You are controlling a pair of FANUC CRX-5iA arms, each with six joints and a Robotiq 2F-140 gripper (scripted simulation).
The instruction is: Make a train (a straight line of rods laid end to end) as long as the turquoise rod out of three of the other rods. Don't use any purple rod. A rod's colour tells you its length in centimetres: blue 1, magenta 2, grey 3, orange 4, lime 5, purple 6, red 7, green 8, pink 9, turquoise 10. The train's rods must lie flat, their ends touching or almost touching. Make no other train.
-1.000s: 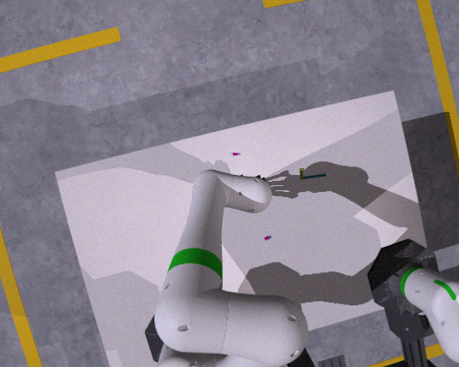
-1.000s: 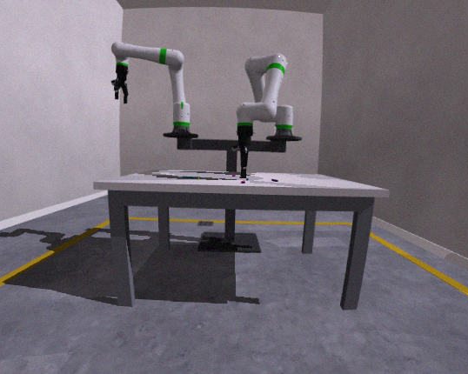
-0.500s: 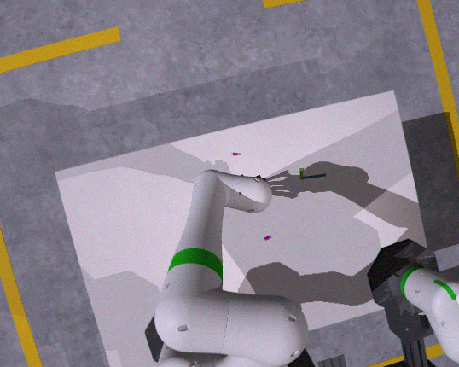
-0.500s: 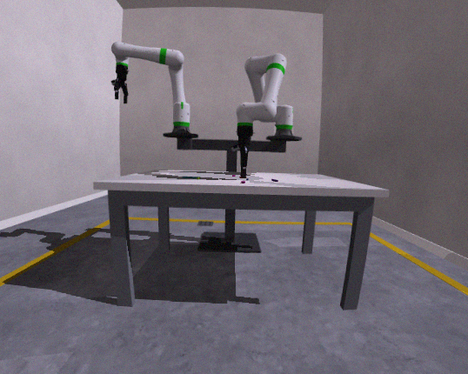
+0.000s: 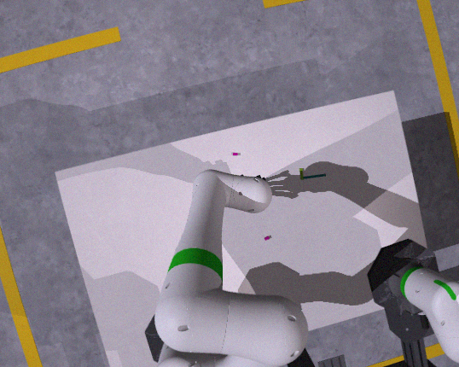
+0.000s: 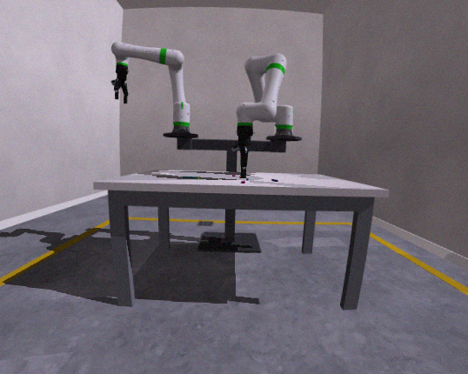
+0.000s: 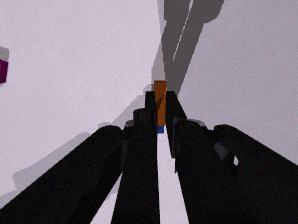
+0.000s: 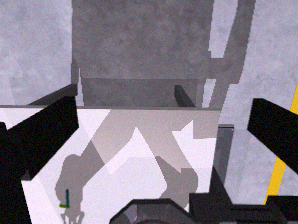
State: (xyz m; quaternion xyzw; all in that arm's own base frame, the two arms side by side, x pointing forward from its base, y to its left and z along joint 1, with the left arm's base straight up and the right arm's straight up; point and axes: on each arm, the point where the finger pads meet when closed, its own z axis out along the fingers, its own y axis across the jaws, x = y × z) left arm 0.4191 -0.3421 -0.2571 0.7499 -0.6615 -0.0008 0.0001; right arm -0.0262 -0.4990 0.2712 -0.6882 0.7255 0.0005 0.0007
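The left jaws (image 6: 244, 176) are down at the white tabletop (image 5: 126, 213) (image 6: 129, 185) (image 7: 65, 75) (image 8: 135, 147), closed on the orange rod (image 7: 160, 97), which lies lengthwise between the 2 fingertips. At the rod's end nearer the wrist camera, a bit of blue rod (image 7: 160, 129) shows, in line with it; whether the 2 touch, I cannot tell. The right jaws (image 6: 121, 99) are wide open and empty, raised high above the tabletop. The turquoise rod (image 5: 315, 176) (image 6: 190, 177) (image 8: 67, 195) lies flat in the shadow of an arm, and the lime rod (image 5: 301, 173) (image 6: 198, 177) (image 8: 64, 206) sits at its end, roughly square to it, so those 2 make an L. There are 2 magenta rods, 1 near the tabletop's far edge (image 5: 235, 154) in the top view and 1 nearer its middle (image 5: 267, 237), well apart. The exterior view also shows 1 dark rod (image 6: 275, 180) off to the side, its colour too dim to name.
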